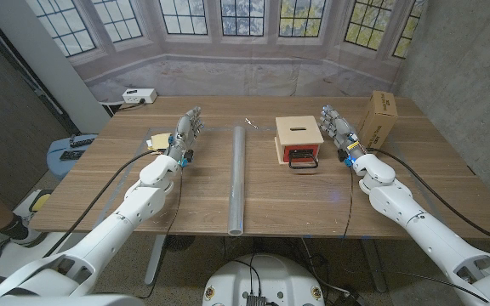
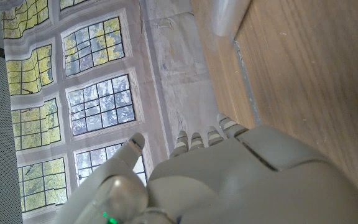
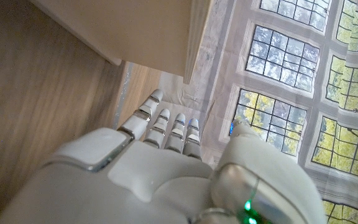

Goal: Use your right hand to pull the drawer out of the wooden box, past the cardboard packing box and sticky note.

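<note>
At nine o'clock of the empty, spread-fingered right hand (image 1: 337, 127) sits the small wooden box (image 1: 297, 135), its red drawer's black handle (image 1: 304, 161) facing six o'clock, nearer this hand.

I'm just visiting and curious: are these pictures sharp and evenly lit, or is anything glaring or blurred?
Head view: even, soft light, sharp; a pale sheen runs along the metal tube, and shadows under the wooden box are faint. Left wrist view: the left hand up close looks soft. Right wrist view: the right hand is likewise soft, the windows behind bright.
</note>
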